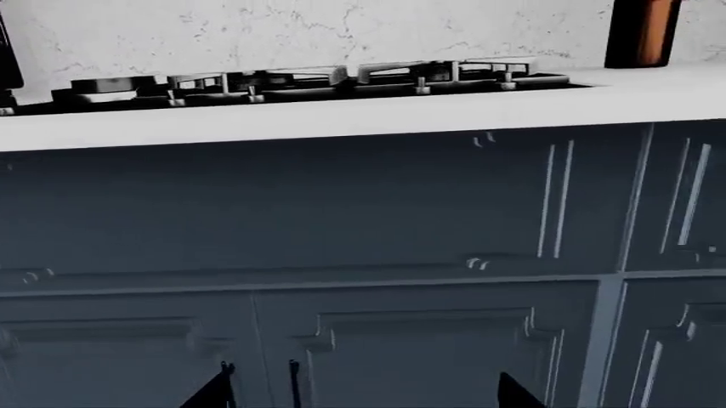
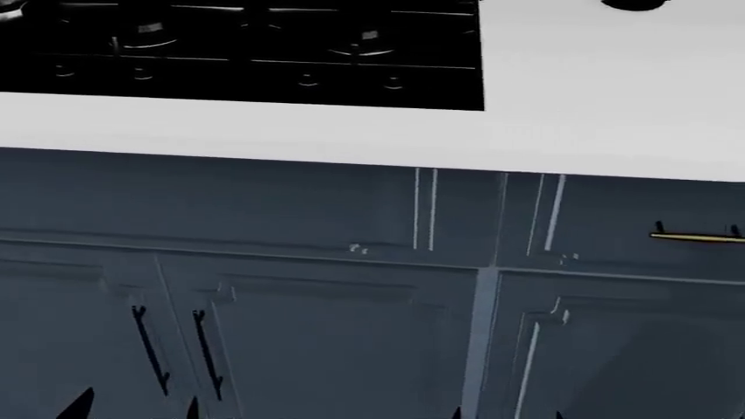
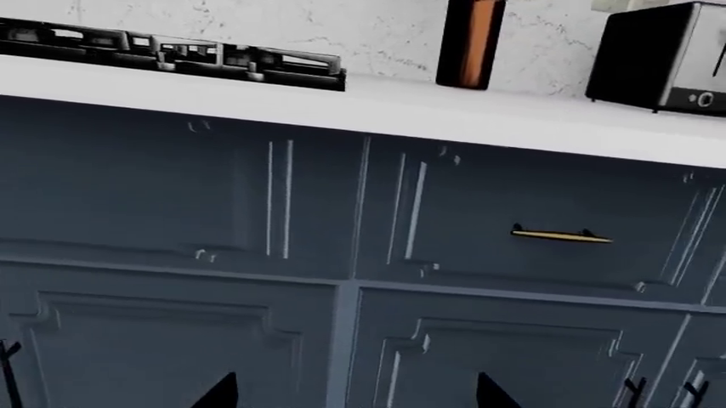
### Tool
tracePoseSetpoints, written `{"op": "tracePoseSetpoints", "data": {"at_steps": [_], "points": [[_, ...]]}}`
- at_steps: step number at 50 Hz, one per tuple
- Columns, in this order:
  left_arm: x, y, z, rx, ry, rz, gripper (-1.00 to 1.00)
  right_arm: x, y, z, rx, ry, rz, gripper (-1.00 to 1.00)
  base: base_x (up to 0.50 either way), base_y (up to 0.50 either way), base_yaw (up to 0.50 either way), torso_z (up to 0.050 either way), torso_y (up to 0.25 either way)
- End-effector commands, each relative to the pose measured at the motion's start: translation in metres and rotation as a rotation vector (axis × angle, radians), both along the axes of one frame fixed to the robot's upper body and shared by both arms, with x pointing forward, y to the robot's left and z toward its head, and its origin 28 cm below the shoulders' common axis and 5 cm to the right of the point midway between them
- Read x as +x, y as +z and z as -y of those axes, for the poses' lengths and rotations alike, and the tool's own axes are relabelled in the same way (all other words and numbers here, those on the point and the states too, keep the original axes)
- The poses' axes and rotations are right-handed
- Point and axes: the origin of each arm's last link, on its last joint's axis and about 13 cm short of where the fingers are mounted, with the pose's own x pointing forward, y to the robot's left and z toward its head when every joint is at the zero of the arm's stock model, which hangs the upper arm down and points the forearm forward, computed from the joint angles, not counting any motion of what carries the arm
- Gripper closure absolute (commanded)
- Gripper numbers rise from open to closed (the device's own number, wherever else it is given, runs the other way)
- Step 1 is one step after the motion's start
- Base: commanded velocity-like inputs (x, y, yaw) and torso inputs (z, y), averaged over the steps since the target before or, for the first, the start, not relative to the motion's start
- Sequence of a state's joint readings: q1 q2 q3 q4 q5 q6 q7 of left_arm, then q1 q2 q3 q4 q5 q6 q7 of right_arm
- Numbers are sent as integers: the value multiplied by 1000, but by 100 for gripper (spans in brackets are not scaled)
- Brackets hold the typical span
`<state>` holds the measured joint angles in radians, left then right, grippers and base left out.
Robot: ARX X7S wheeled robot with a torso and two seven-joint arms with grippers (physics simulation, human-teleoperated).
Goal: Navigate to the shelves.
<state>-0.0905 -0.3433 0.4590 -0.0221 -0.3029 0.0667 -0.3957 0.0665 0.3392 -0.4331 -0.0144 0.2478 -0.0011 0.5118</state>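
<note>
No shelves are in view in any camera. I face a run of dark blue base cabinets (image 2: 314, 332) under a white countertop (image 2: 605, 96). My left gripper (image 1: 365, 395) is open, its two dark fingertips (image 1: 213, 393) wide apart with only cabinet doors behind them. My right gripper (image 3: 357, 395) is open too, and nothing sits between its fingertips (image 3: 221, 393). In the head view only the tips of the left gripper (image 2: 134, 408) and right gripper (image 2: 508, 415) peek in at the bottom edge, close to the cabinet fronts.
A black gas cooktop (image 2: 244, 52) is set into the counter on the left. A drawer with a brass handle (image 2: 696, 236) is at the right. On the counter against the marble wall stand a brown tall container (image 3: 470, 42) and a black toaster (image 3: 664, 59).
</note>
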Motion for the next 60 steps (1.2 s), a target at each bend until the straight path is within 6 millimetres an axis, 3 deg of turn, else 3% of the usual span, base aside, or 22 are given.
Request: {"op": "tracePoseSetpoints", "data": {"at_steps": [1, 60], "points": [[0, 0, 0, 0, 0, 0, -100, 0, 0, 0, -3, 1, 0, -100, -502, 25, 0, 0, 0], [0, 0, 0, 0, 0, 0, -100, 0, 0, 0, -5, -2, 1, -100, -502, 26, 0, 0, 0]]}}
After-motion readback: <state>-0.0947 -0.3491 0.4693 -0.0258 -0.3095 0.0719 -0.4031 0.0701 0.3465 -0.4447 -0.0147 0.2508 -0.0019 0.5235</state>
